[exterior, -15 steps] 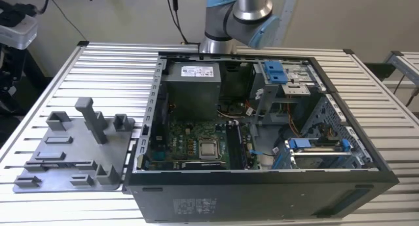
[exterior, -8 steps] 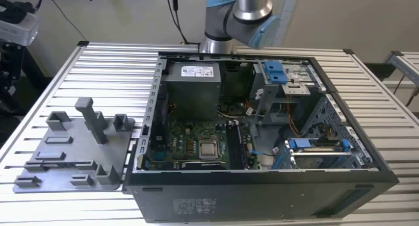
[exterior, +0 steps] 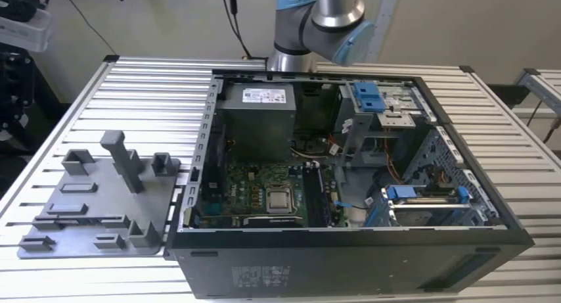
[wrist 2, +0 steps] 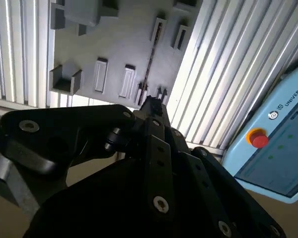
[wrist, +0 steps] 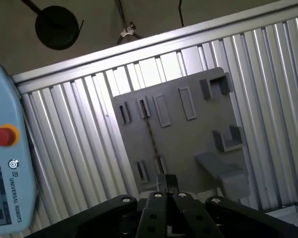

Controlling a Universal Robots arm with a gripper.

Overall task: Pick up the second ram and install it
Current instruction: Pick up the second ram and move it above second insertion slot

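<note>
First wrist view: gripper, jaws together, hangs above the second ram edge-on in grey fixture

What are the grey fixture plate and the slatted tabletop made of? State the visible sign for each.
Grey fixture plate: looks like matte plastic, moulded or printed; even dull grey, no glints, and the raised blocks seem one piece with it.
Slatted tabletop: probably bare aluminium profile; pale silver ribs with bright streaks of reflected light along them.
</note>
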